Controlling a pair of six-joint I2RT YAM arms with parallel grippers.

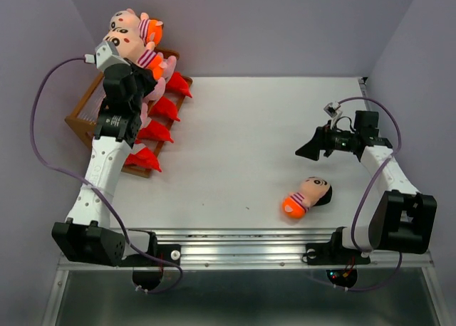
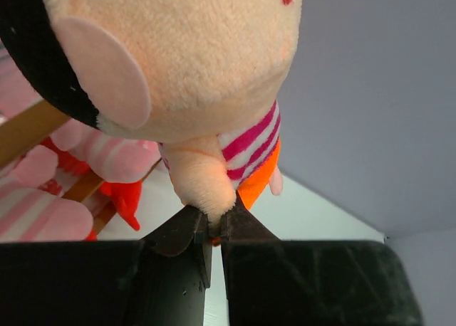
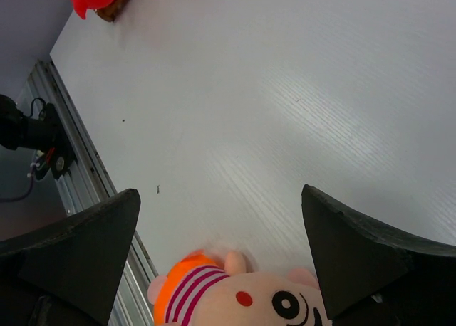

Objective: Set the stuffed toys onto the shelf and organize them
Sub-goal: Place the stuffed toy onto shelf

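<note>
My left pincer [image 2: 212, 225] is nearly closed. Its two black fingertips nip a tan limb of the held boy doll [image 2: 192, 62] just below the pink-striped shirt and orange bottom, and the doll's big head fills the wrist view above them. My left arm [image 1: 100, 162] stretches from its base at the near left corner up along the table's [image 1: 249, 127] left side and over the shelf [image 1: 80, 118], with the wrist at the shelf's far, high end. I cannot tell whether the held doll rests on a bar or hangs from my grip. Just behind it sits a second boy doll [image 1: 128, 20], touching it. My right pincer [image 1: 308, 152] is spread wide and grips nothing. It hovers over the right part of the table, pointing left, on an arm that rises from the near right corner and folds back at the elbow. The third boy doll [image 1: 308, 196] lies on its side on the table, nearer the front edge than that pincer. In the right wrist view it shows low between my open fingers, touching neither. That makes three boy dolls. Four red monsters [image 1: 165, 109] line the shelf's lowest step, pointing onto the table. The pink striped pigs [image 2: 107, 155] sit on the step above them, mostly hidden under my arm, so I cannot count them surely.
</note>
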